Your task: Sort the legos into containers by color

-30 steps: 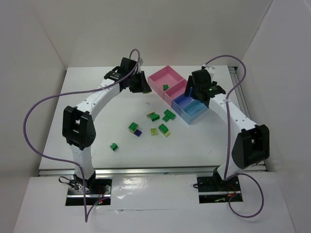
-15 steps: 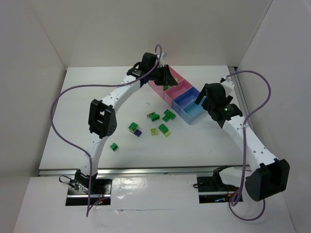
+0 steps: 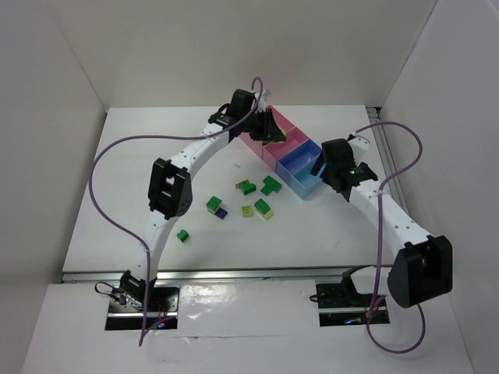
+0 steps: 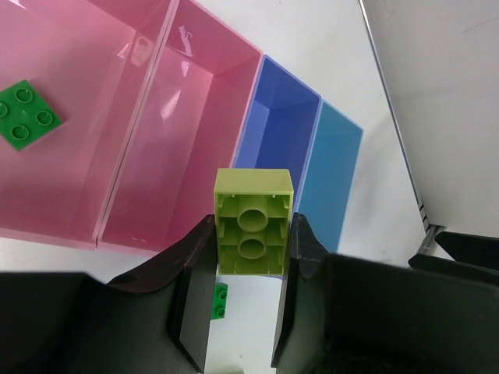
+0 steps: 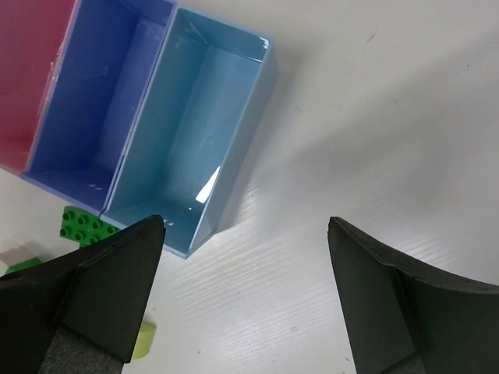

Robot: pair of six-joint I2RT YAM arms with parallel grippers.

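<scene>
My left gripper [image 4: 251, 234] is shut on a yellow-green lego [image 4: 253, 222], its hollow underside toward the camera, hanging above the near edge of the smaller pink container [image 4: 183, 148]. In the top view the left gripper [image 3: 269, 128] covers the pink containers [image 3: 295, 142]. The large pink container [image 4: 70, 179] has one dark green lego [image 4: 27, 115] in it. The dark blue container [image 4: 279, 128] and the light blue container [image 4: 337, 167] look empty. My right gripper [image 5: 245, 288] stands open over bare table beside the light blue container [image 5: 199, 117].
Several loose legos lie mid-table: green ones [image 3: 246, 187] [image 3: 271, 185] [image 3: 213, 204] [image 3: 183, 234], yellow-green ones [image 3: 263, 208], a dark blue one [image 3: 221, 212]. White walls enclose the table, and purple cables arch over both arms.
My left arm has swung right and forward, carrying the yellow-green lego over the pink containers. The right arm has drawn back from above the containers to the table beside the light blue one.
</scene>
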